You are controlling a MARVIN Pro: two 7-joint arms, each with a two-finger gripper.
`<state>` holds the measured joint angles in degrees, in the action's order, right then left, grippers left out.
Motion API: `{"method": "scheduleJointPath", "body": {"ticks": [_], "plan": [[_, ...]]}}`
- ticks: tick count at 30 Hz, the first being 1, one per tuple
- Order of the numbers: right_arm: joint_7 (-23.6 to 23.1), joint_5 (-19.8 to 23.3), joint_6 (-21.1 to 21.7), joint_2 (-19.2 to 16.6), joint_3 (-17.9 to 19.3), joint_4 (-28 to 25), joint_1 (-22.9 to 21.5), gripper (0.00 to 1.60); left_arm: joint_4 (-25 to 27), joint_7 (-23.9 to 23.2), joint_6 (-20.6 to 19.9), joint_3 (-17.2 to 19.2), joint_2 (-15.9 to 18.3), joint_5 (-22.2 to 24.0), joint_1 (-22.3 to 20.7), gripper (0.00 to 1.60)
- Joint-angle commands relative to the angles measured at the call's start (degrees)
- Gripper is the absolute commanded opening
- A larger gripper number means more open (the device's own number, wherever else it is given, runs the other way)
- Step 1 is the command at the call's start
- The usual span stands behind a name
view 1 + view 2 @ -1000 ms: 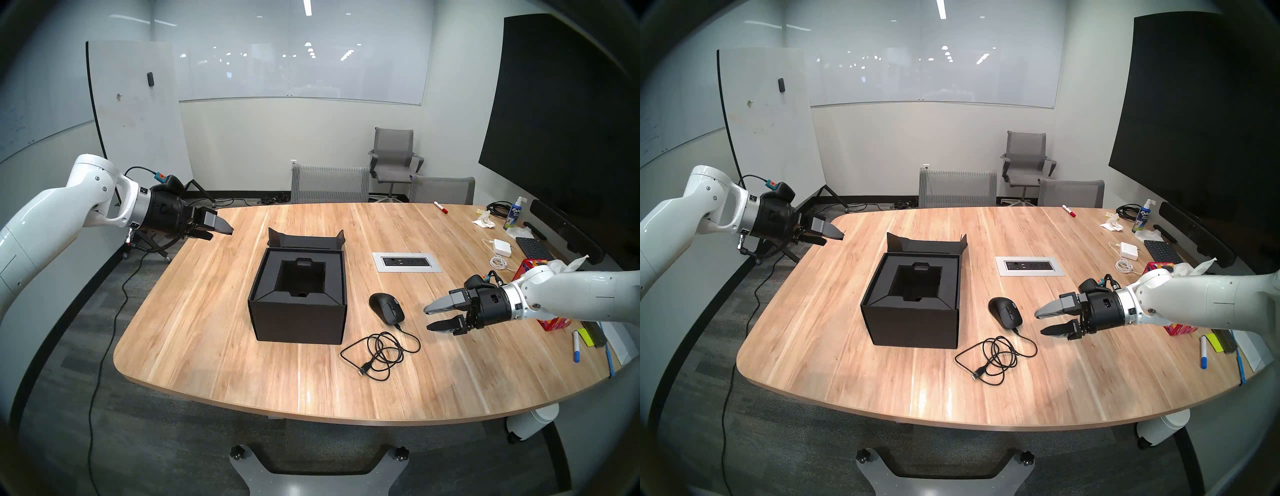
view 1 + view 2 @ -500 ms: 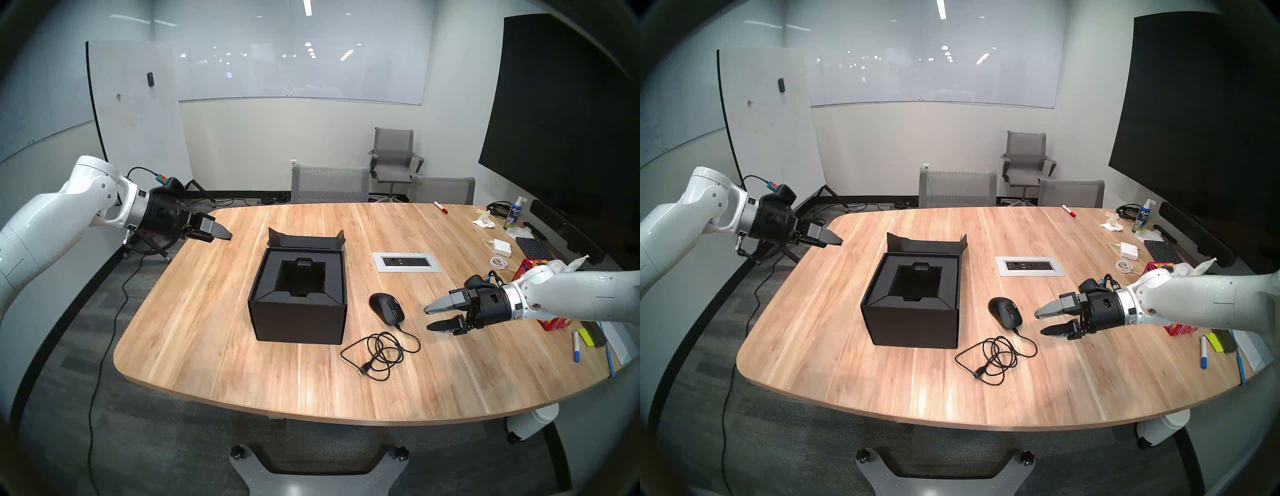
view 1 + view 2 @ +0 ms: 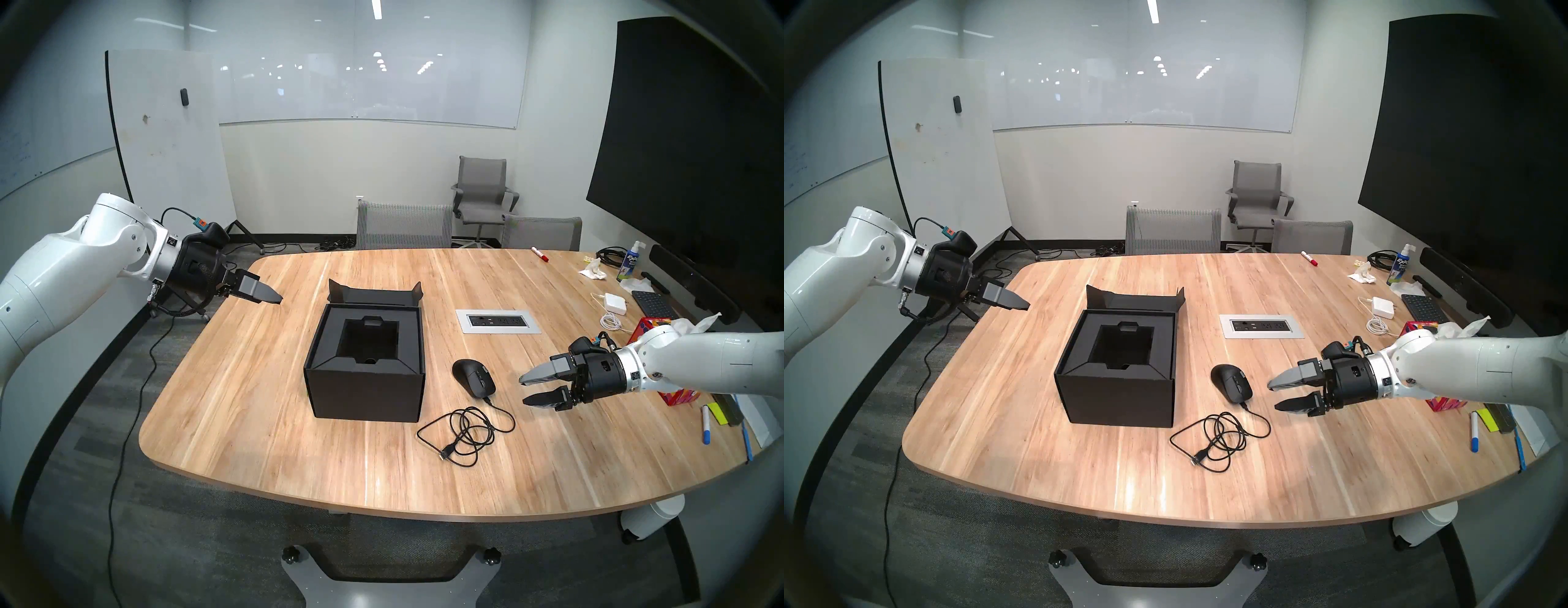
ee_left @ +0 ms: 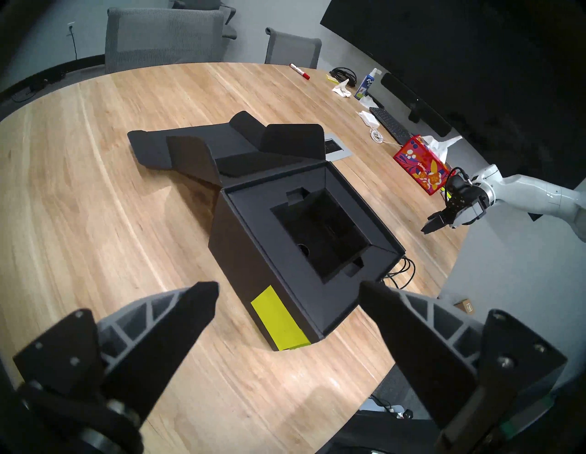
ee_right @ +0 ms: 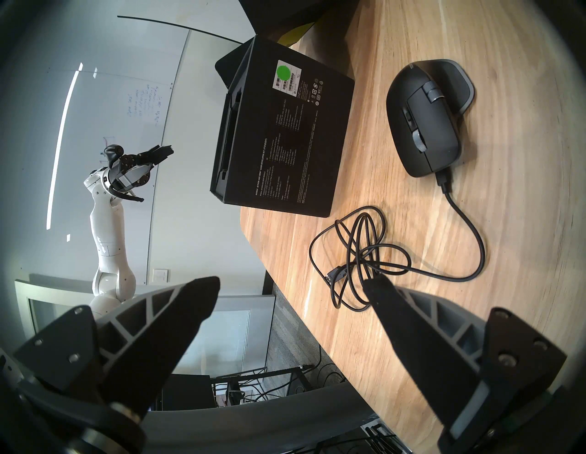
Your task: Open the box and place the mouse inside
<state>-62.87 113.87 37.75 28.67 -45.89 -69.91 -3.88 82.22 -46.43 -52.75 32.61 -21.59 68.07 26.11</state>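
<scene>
The black box (image 3: 365,392) stands open mid-table, its lid flap (image 3: 373,295) folded back and the foam cavity (image 4: 320,234) empty. A yellow-green sticky note (image 4: 279,320) is on its side wall. To the right of the box lies the black mouse (image 3: 473,377) (image 5: 425,126), with its coiled cable (image 3: 462,433) trailing toward the front edge. My right gripper (image 3: 524,391) hovers open just right of the mouse, fingers empty. My left gripper (image 3: 275,298) is open and empty above the table's left edge, well left of the box.
A power outlet panel (image 3: 498,321) is set into the table behind the mouse. At the far right are a red tissue box (image 4: 418,168), white charger (image 3: 615,303), keyboard (image 3: 653,303), spray bottle (image 3: 630,261) and markers. Grey chairs (image 3: 403,225) line the far edge.
My left wrist has rolled and its gripper has dipped slightly toward the table. The right arm, box and mouse have not moved.
</scene>
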Motion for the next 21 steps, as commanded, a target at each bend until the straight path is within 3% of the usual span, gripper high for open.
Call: {"method": "scheduleJointPath", "body": {"ticks": [1,7,21], "plan": [[-0.3,0.1,0.1,0.0,0.5,0.1,-0.8,1.60,-1.7,-6.8,2.1,-0.9,-0.6,-3.9,-3.8,1.60],[-0.3,0.1,0.1,0.0,0.5,0.1,-0.8,1.60,-4.0,-13.2,3.4,-2.4,-1.5,-8.5,-5.4,1.60],[-0.3,0.1,0.1,0.0,0.6,0.1,-0.8,1.60,-5.0,-15.3,4.5,-4.2,-2.0,-10.2,-7.1,1.60]]}}
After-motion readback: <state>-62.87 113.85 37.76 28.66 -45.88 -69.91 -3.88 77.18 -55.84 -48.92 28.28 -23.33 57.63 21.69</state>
